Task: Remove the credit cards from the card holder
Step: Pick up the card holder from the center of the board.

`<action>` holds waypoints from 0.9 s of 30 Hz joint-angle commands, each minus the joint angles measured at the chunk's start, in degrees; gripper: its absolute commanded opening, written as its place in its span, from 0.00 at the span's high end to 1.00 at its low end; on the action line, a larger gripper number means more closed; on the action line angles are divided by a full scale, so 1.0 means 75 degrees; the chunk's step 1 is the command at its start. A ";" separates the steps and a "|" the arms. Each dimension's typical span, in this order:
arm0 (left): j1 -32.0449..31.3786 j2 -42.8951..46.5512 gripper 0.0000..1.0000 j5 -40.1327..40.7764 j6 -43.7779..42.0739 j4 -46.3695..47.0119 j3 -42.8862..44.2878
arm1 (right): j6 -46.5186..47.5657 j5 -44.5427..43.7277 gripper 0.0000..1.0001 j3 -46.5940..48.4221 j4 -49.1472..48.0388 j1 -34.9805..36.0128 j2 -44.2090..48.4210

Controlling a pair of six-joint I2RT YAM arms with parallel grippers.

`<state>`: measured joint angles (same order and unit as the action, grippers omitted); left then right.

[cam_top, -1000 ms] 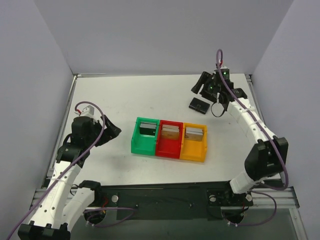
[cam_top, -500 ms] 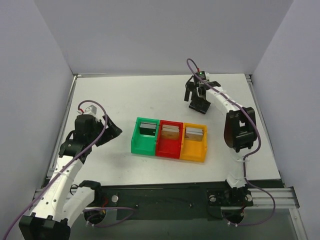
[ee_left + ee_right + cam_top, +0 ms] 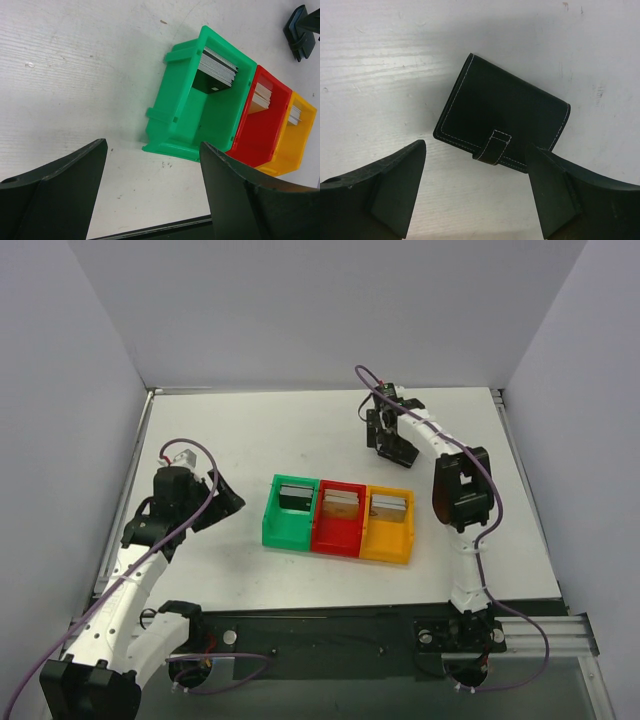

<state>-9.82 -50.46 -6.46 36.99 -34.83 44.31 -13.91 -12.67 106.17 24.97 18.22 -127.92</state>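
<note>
The right claw (image 3: 475, 149), spread apart, is being lowered over the black wallet (image 3: 502, 115) behind the card holder (image 3: 335, 539).

1. In the left wrist view, the bottom edge is cutting off both fingers of the left gripper (image 3: 152, 145). The finger on the right of that view is covering the near corners of the red and orange boxes in the row of boxes (image 3: 180, 120).
2. The cards (image 3: 219, 65) are showing their top edges there, and the foremost ones are showing their front faces.
3. The black wallet (image 3: 299, 30) is lying inside the top right corner of that view.
4. In the right wrist view, the bottom edge is cutting off the fingers of the right gripper (image 3: 476, 150). The wallet is lying strapped shut, hiding its inside.
5. From above, the right gripper is covering part of the wallet, and the left arm (image 3: 120, 580) is running off the bottom corner.
</note>
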 commanded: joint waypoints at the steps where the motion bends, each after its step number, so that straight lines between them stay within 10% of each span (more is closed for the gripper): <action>1: -0.0003 0.0013 0.15 -0.0053 -0.0104 0.0402 0.0173 | 0.0063 -0.0257 0.26 0.0282 0.0643 -0.0096 -0.0194; 17: -0.0003 0.0095 0.15 0.0029 -0.0104 0.0308 0.0162 | -0.0067 -0.0081 0.55 -0.0058 0.0690 -0.0238 -0.0312; 27: 0.0009 0.0130 0.15 0.0006 -0.0104 0.0308 0.0150 | -0.0196 -0.0011 0.93 -0.0316 0.0690 -0.0238 0.0016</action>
<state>-9.80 -50.35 -6.46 36.84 -34.65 44.31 -14.28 -12.71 105.49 27.49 16.53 -130.23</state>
